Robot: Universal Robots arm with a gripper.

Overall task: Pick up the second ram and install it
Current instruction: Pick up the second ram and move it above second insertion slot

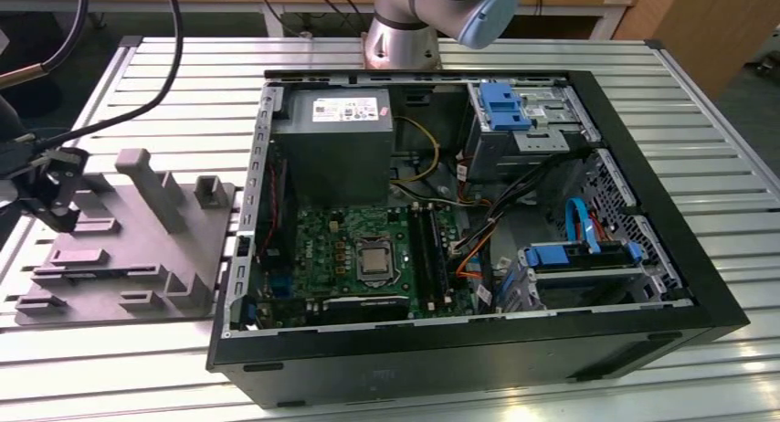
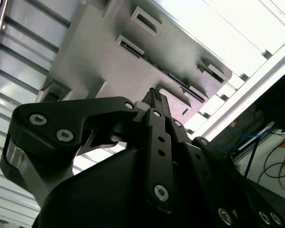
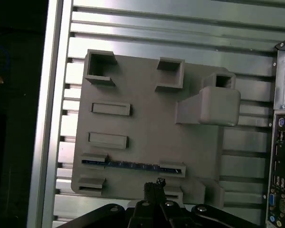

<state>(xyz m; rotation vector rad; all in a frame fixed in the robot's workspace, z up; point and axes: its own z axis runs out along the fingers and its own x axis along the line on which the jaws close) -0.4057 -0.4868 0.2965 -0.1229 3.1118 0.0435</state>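
Observation:
The second ram point(image 3: 133, 165) is a thin dark bluish stick standing on edge in a slot holder of the grey fixture plate point(image 3: 147, 123), between two end blocks. In the exterior view the ram point(image 1: 108, 274) lies near the plate's front edge at that view's left. My gripper point(image 1: 61, 221) hangs above the plate's far-left part, a little above and behind the stick. In both wrist views its fingertips point(image 3: 155, 182) meet with nothing between them, close to the ram's slot point(image 2: 170, 77) and not touching it.
The open black PC case point(image 1: 488, 349) lies at the exterior view's right of the plate, with the green motherboard point(image 1: 329, 248) and its long black memory slots point(image 1: 425, 248) inside. Tall grey blocks point(image 1: 152, 189) rise from the plate. Cables point(image 1: 122, 111) run above the gripper.

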